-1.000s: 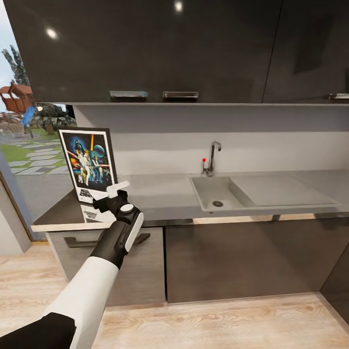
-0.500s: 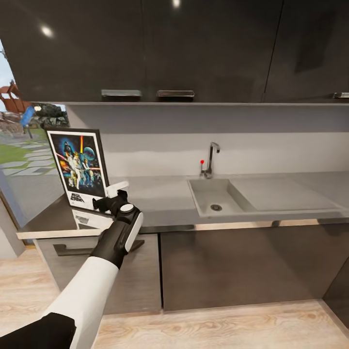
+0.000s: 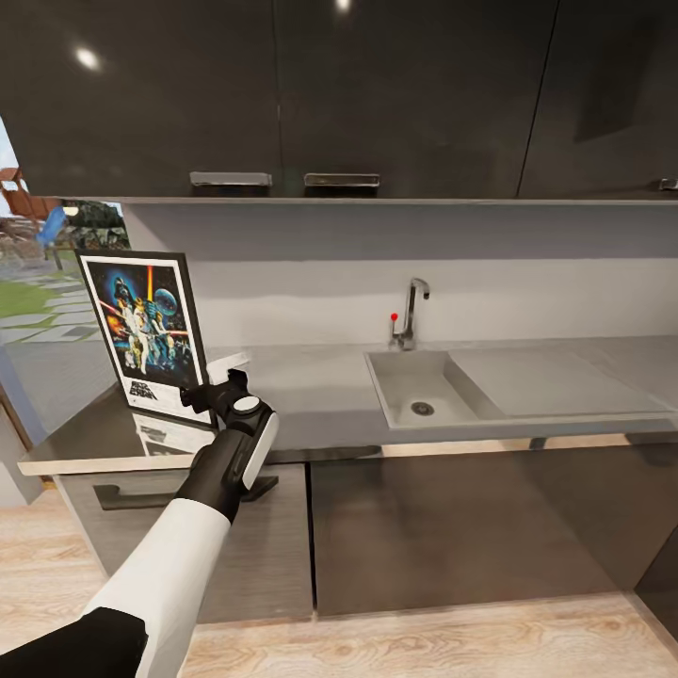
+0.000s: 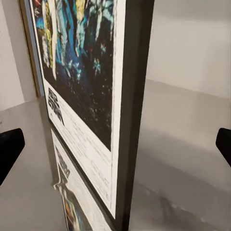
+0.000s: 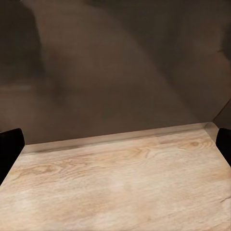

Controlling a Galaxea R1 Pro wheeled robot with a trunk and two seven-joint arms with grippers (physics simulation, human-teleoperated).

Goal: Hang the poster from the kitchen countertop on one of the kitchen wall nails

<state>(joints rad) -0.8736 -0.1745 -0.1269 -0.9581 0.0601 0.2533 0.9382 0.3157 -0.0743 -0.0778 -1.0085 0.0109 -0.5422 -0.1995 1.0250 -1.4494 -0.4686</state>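
The poster (image 3: 141,328) stands upright near the left end of the kitchen countertop (image 3: 311,400), and its reflection shows in the grey slab. My left gripper (image 3: 205,379) is at the poster's lower right corner, open. In the left wrist view the poster's black frame edge (image 4: 132,110) lies between the two dark fingertips (image 4: 9,149), with a wide gap on each side. My right gripper (image 5: 115,144) is open and holds nothing, pointing at wooden floor and a dark cabinet front. The wall nails are out of view.
A built-in sink (image 3: 414,388) with a tap (image 3: 411,311) sits right of centre in the slab. Dark upper cabinets (image 3: 282,94) hang low over the counter. A window (image 3: 38,273) lies to the left behind the poster. Dark base cabinets (image 3: 452,527) stand on the wooden floor.
The whole picture has shifted, so the camera has moved: the counter's left end and the poster sit further left in view. My left gripper stays open at the poster's lower right corner.
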